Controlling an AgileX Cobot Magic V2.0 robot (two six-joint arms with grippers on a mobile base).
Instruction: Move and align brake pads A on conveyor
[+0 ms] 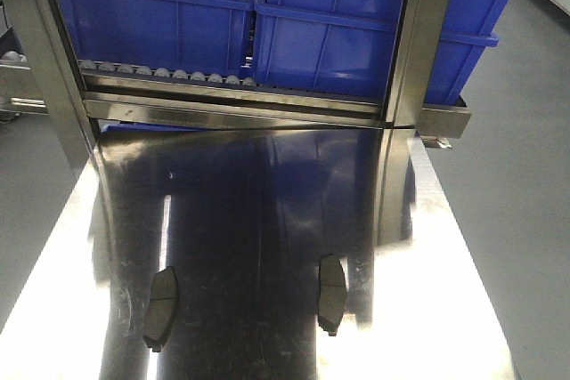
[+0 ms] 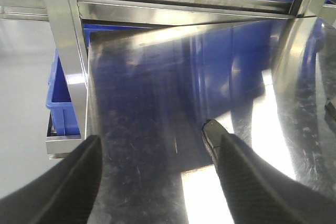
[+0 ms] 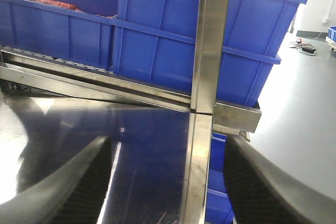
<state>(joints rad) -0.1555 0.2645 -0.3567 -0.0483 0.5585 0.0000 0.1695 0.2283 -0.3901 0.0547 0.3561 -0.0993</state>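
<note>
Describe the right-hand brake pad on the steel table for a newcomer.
Start at the shiny steel table below the blue bins. Two dark curved pads lie on its near end; the brake pad meant is the right one, slightly farther back than the left pad.

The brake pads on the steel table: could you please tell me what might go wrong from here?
1. The two brake pads lie flat on the glossy steel table; a grasp attempt may just slide them.
2. The open right gripper faces a steel post; reaching forward could strike it.
3. Glare on the table may hide pad edges.
</note>
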